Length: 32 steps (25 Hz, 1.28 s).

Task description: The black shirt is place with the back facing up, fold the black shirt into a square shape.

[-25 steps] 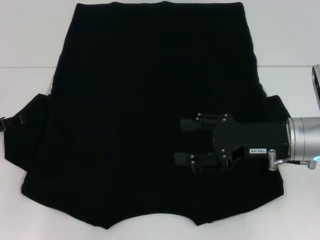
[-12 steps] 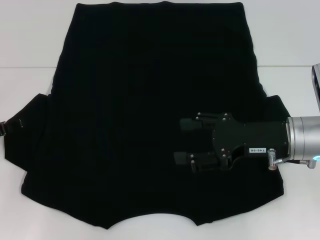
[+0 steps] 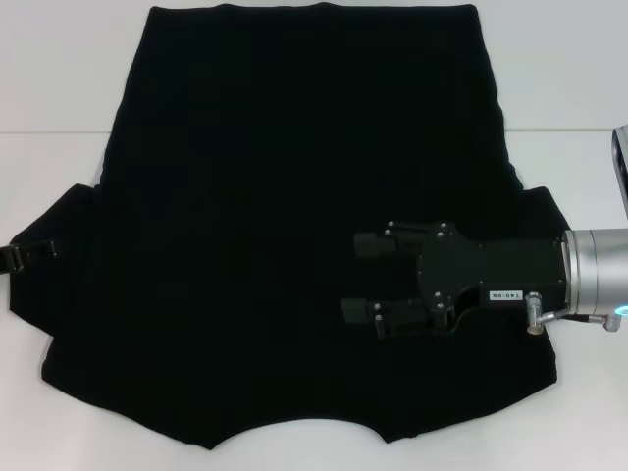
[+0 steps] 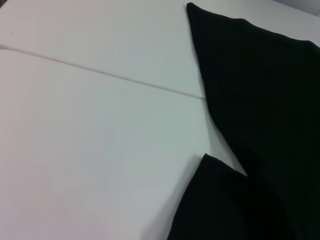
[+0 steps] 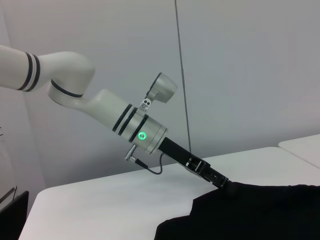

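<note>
Meanwhile left hand (image 3: 22,255) at shirt's left sleeve edge sits slightly lower than half second ago; finger state cannot tell, mostly hidden. Right hand (image 3: 358,278) unmoved, fingers spread wide over black shirt (image 3: 294,196), flat on white worktop (image 3: 59,88); near edge fully in view.

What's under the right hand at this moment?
The right hand, fingers spread, sits over the black shirt, spread flat on the white table. Cloth directly beneath it is hidden; the hand isn't touching it. The left hand reaches the left sleeve.
</note>
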Each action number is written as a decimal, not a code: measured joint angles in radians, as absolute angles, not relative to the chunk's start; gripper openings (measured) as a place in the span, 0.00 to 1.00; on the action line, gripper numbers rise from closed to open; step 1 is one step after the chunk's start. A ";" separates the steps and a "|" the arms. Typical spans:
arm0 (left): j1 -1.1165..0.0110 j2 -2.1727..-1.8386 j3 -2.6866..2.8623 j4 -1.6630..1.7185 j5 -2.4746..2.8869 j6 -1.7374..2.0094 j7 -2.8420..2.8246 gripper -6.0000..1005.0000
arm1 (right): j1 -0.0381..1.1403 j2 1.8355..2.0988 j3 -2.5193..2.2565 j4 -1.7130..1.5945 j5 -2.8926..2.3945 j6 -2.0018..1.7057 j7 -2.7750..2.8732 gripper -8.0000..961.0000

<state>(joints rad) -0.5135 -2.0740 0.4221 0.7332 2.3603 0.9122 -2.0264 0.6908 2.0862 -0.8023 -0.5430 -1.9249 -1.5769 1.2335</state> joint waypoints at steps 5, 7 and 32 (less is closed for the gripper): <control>-0.515 -2.074 0.423 0.733 2.375 0.913 -2.026 0.84 | 0.690 2.086 -0.802 -0.543 -1.923 -1.577 1.232 0.88; -0.516 -2.074 0.423 0.733 2.378 0.913 -2.026 0.84 | 0.689 2.086 -0.802 -0.543 -1.923 -1.577 1.232 0.88; -0.523 -2.074 0.423 0.742 2.382 0.887 -2.018 0.84 | 0.690 2.086 -0.802 -0.543 -1.913 -1.577 1.232 0.87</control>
